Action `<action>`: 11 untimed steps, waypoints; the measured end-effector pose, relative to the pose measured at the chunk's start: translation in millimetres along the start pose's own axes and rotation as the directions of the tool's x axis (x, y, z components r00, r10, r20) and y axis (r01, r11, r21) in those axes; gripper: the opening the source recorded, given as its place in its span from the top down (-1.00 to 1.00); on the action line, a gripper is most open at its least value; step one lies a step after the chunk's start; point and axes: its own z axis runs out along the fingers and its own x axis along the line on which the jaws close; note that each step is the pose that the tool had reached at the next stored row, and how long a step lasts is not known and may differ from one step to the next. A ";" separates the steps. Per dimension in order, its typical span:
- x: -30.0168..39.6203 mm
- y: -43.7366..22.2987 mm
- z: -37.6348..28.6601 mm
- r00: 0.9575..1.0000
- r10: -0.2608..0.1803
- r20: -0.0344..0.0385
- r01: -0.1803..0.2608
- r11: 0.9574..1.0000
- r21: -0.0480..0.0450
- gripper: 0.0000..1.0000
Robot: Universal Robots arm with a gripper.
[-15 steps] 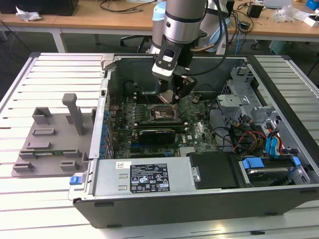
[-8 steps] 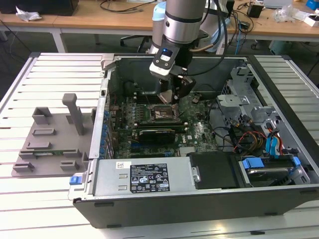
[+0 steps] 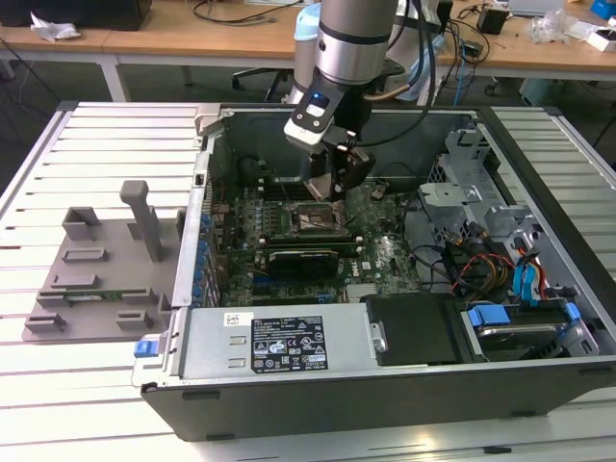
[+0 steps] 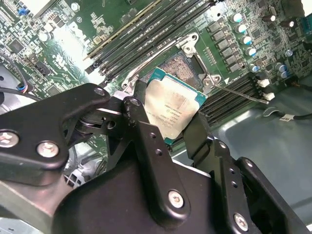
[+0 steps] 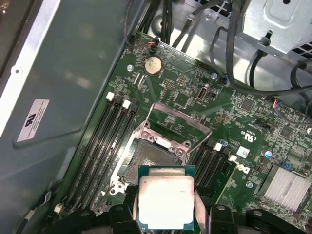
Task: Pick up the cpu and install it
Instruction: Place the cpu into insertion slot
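The cpu (image 4: 171,108), a flat square chip with a silvery lid and a thin green rim, is held between the two black fingers (image 4: 141,124) of my gripper (image 4: 170,124), which is shut on its edges. In the first wrist view the cpu (image 5: 165,197) hangs just above and in front of the open motherboard socket (image 5: 155,158), whose metal load plate (image 5: 176,122) is swung up. In the exterior view my gripper (image 3: 335,188) reaches down into the open computer case, right over the socket (image 3: 310,219).
Memory slots (image 5: 105,141) flank the socket. A dark expansion card (image 3: 303,258) lies in front of it. Cables and a drive cage (image 3: 500,241) fill the case on the exterior view's right. A grey fixture tray (image 3: 91,279) with an upright post stands outside on the exterior view's left.
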 end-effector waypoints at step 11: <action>0.0 0.0 0.1 0.994 0.106 0.004 -0.106 0.994 0.003 -0.09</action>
